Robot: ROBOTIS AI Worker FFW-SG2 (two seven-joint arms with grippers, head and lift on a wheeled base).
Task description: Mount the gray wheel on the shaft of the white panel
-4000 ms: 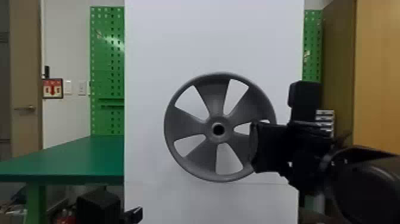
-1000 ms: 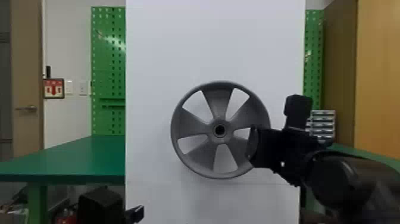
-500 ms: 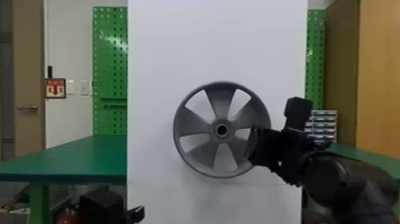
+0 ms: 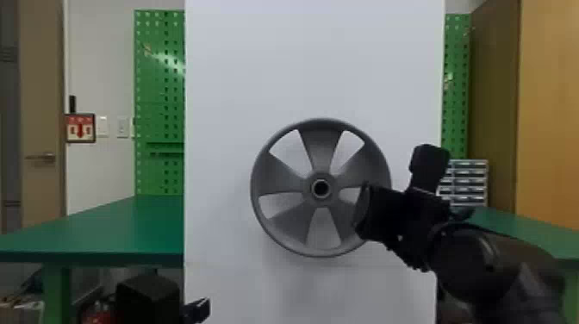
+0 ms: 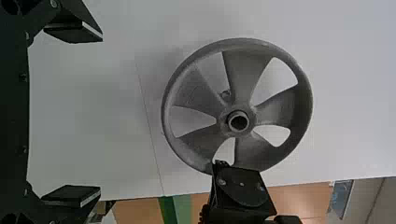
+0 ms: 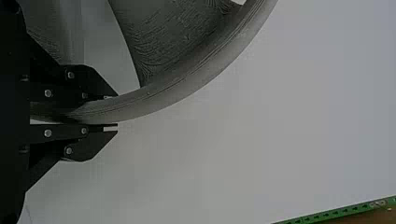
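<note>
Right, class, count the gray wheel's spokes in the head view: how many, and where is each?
5 spokes on the gray wheel: top, left, right, lower left and lower right, the last partly hidden by the right gripper.

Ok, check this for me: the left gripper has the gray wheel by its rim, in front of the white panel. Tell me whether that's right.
The side is wrong: the right gripper has the gray wheel by its rim, in front of the white panel. The right wrist view shows the grip.
</note>
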